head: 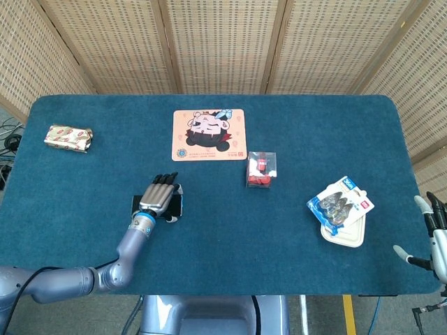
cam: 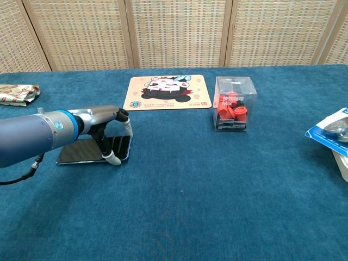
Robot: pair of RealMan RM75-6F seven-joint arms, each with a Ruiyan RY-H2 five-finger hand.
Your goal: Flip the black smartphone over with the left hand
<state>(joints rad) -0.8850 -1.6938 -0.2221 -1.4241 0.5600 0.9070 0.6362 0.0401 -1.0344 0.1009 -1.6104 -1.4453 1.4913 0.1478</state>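
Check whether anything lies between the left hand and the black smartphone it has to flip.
Nothing visible does. The left hand is already over the flat black smartphone, its fingertips down at the phone's right edge. The nearest other item, the cartoon-printed mouse pad, lies well behind on the blue table.

The counter [cam: 217,190] is covered in matt, napped blue cloth. On it the black smartphone [cam: 87,152] shows a glossy, reflective face. Behind the smartphone lies a smooth printed mat [cam: 167,92]; beside that mat, a clear glossy plastic box [cam: 234,103].
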